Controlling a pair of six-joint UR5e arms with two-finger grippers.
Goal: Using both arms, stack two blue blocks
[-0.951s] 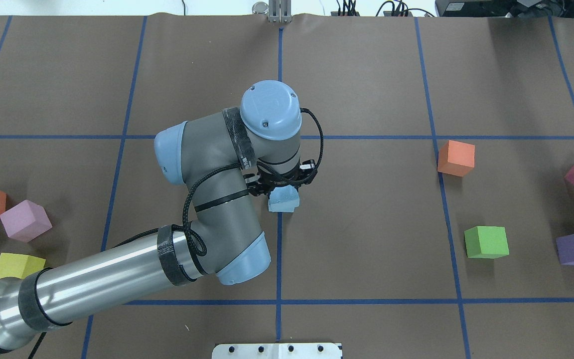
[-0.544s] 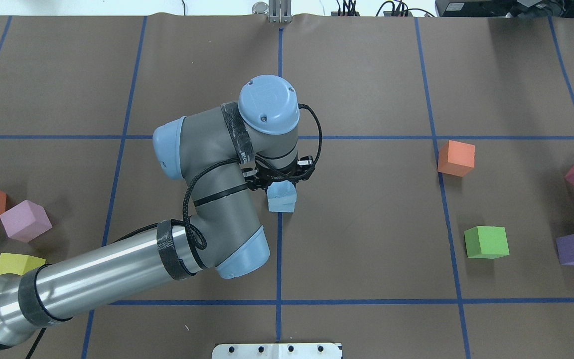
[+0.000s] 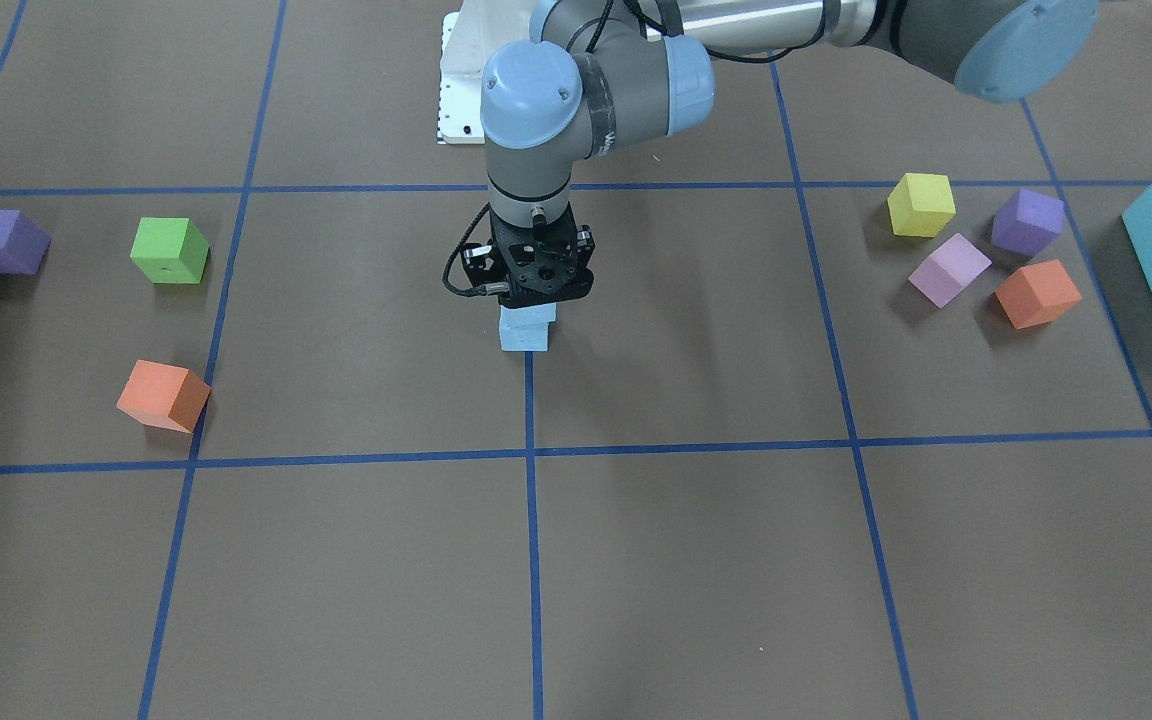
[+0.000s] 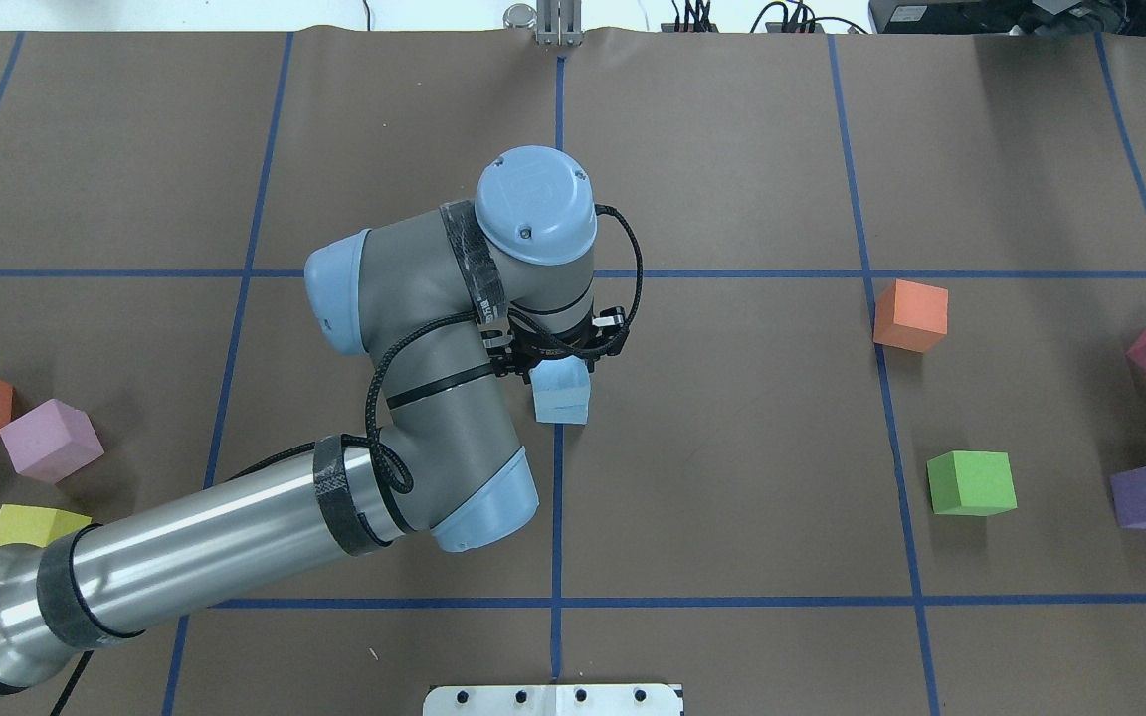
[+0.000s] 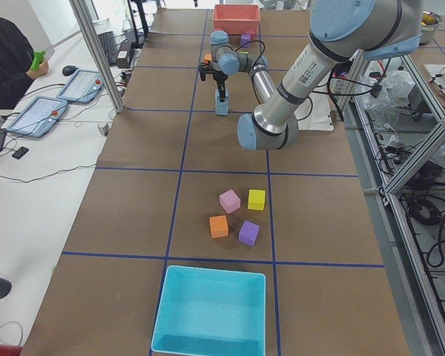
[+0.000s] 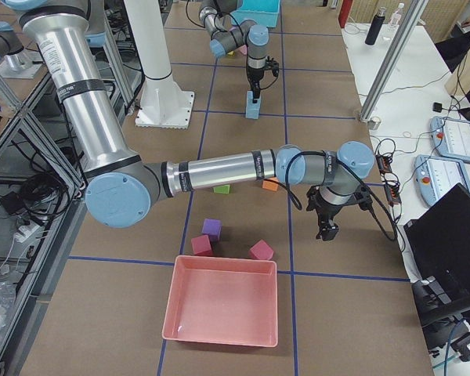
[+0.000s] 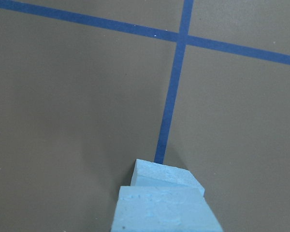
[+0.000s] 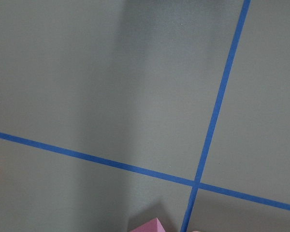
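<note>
At mid-worktop (image 4: 732, 447), the left hand (image 4: 561, 368) is opening around the upper blue block (image 7: 164, 212), which sits slightly offset atop the lower blue block (image 7: 166, 178). Far right, the right hand (image 6: 326, 233) hangs over the worktop; open or closed, I cannot tell.

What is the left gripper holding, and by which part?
The left gripper holds nothing now: it is opening around the upper blue block, set on the lower blue block; finger contact is hidden.

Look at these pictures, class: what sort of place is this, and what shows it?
Probably a robotics lab: a left arm and right arm over a table marked with a blue tape grid, coloured foam cubes lying about, and an operator at a side desk with tablets.
</note>
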